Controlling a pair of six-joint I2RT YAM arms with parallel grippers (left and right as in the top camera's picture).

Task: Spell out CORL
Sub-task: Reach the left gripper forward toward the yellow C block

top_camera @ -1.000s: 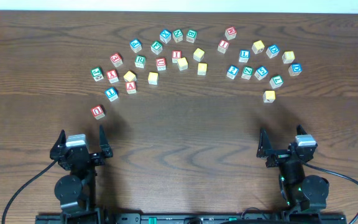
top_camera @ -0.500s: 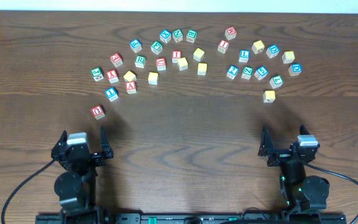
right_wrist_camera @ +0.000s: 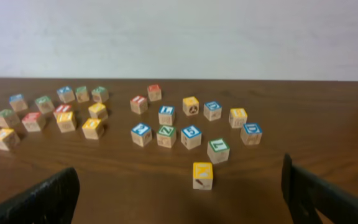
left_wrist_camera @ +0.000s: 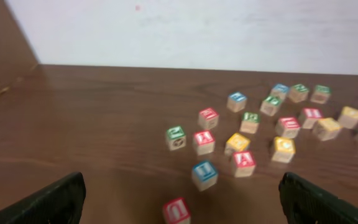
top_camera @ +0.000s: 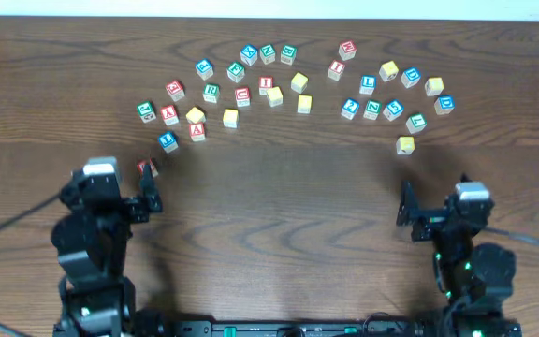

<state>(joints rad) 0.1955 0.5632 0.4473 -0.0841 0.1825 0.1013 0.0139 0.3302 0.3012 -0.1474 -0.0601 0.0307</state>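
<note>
The green R cube (top_camera: pixel 211 92) lies in the left cluster and also shows in the left wrist view (left_wrist_camera: pixel 250 122). The blue L cube (top_camera: pixel 368 83) lies in the right cluster and also shows in the right wrist view (right_wrist_camera: pixel 166 114). Several yellow-topped cubes are scattered about, such as one (top_camera: pixel 230 117) on the left and one (top_camera: pixel 405 144) on the right. I cannot tell which of them carry C and O. My left gripper (top_camera: pixel 110 184) (left_wrist_camera: pixel 180 186) is open and empty, just short of a red U cube (top_camera: pixel 145 168). My right gripper (top_camera: pixel 435 199) (right_wrist_camera: pixel 179 186) is open and empty, short of the cubes.
Many other lettered cubes, red, blue and green, lie in an arc across the far half of the wooden table (top_camera: pixel 279 206). A red C cube (top_camera: pixel 242 95) sits beside the R cube. A white wall runs behind the table's far edge.
My left arm has moved forward up to the red U cube. My right arm has moved forward slightly. No cube has moved.
</note>
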